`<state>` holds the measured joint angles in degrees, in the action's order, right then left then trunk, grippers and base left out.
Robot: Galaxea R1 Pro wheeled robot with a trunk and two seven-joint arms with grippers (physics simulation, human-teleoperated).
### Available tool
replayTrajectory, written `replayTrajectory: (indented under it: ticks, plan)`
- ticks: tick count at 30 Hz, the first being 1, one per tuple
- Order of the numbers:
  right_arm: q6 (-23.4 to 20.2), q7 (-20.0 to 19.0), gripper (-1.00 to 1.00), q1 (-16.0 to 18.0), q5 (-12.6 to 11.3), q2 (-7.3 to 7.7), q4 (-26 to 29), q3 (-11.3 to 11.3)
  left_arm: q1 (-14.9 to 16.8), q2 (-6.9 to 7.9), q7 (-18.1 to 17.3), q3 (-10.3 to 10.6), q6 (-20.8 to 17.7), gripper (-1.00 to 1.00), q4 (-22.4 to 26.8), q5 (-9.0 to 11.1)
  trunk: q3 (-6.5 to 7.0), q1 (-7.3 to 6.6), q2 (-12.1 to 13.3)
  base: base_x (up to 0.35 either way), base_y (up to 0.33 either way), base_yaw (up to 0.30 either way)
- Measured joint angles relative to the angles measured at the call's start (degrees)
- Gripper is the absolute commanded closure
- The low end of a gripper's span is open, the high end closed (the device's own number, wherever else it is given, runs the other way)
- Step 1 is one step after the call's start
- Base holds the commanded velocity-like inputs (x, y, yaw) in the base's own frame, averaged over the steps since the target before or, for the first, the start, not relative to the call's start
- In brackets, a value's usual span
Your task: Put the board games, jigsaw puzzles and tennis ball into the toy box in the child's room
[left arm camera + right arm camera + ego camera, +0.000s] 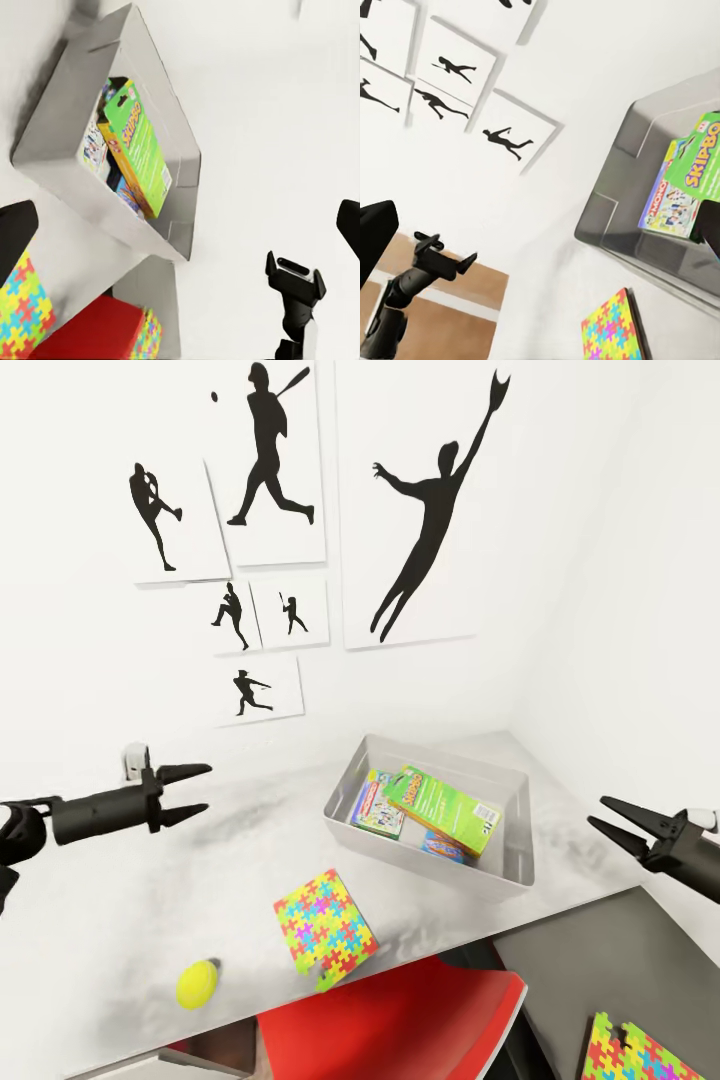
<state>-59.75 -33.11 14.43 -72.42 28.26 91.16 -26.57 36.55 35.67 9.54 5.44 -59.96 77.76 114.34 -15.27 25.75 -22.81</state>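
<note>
The pale toy box stands on the table by the right wall. Inside it lean a green board game, a pastel one and a blue one. A bright jigsaw puzzle lies on the table just in front of the box, and the yellow-green tennis ball rests near the front edge. A second jigsaw puzzle lies on the lower dark section. My left gripper hovers open, left of the box. Right of the box, my right gripper is open too. Neither holds anything.
A red chair is tucked under the table's front edge, below the puzzle. The white wall behind carries black baseball silhouette posters. A side wall closes the right end of the table. The dark lower desk section lies at the front right.
</note>
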Motion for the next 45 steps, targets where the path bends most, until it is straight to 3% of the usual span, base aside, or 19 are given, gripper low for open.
replayTrajectory:
  ticks: [3, 5, 8, 11, 17, 22, 27, 38, 45]
  plan:
    - [0.00, -0.60, -1.00, 0.06, -0.02, -0.16, 0.00, -0.06, -4.87, 5.11, -1.52, -0.38, 0.01, -1.00, -0.22, 1.29, 0.06, 0.00, -0.01, 0.000, 0.000, -0.039]
    - [0.00, -1.07, -1.00, 0.07, 0.01, -0.50, 0.00, -0.07, -7.43, 6.75, -3.03, -0.48, 0.02, -1.00, -0.53, 1.47, 0.17, 0.00, 0.00, 0.000, 0.000, -0.070]
    - [0.01, -1.52, -1.00, 0.08, 0.16, -1.28, -0.05, -0.15, -10.41, 7.77, -4.68, -0.55, 0.02, -1.00, -1.59, 1.33, 0.38, 0.00, 0.00, 0.000, 0.000, -0.081]
    - [0.01, -1.89, -1.00, 0.02, 0.38, -2.33, -0.28, -0.51, -13.22, 8.25, -5.57, -0.62, 0.02, -1.00, -3.08, 1.36, 0.62, 0.00, 0.00, 0.000, 0.000, -0.089]
    - [0.03, -2.78, -1.00, -2.13, 0.74, -3.39, -0.48, -1.08, -14.75, 8.66, -6.37, -1.20, 0.03, -1.00, -3.87, 1.56, 1.13, 0.01, 0.00, -0.033, 0.013, -0.092]
    - [0.02, -3.04, -1.00, -5.02, 0.74, -3.87, -0.53, -3.24, -14.94, 8.73, -6.61, -1.41, 0.03, -1.00, -3.97, 1.69, 1.56, 0.01, 0.01, -0.098, 0.077, -0.093]
    - [0.03, -3.09, -1.00, -6.53, 0.81, -5.32, -0.52, -4.47, -14.99, 8.68, -6.66, -1.45, 0.03, -1.00, -4.01, 1.67, 1.99, 0.00, 0.00, -0.024, 0.020, -0.093]
    - [0.03, -2.98, -1.00, -6.85, 0.82, -5.82, -0.45, -4.76, -14.99, 8.74, -6.68, -1.93, 0.04, -1.00, -4.28, 1.49, 2.94, 0.00, 0.00, -0.003, 0.101, -0.094]
    - [0.02, -2.77, -1.00, -6.86, 0.91, -6.88, -0.45, -4.80, -14.99, 8.76, -6.67, -2.12, 0.03, -1.00, -4.34, 1.44, 3.54, 0.01, 0.01, -0.022, 0.025, -0.096]
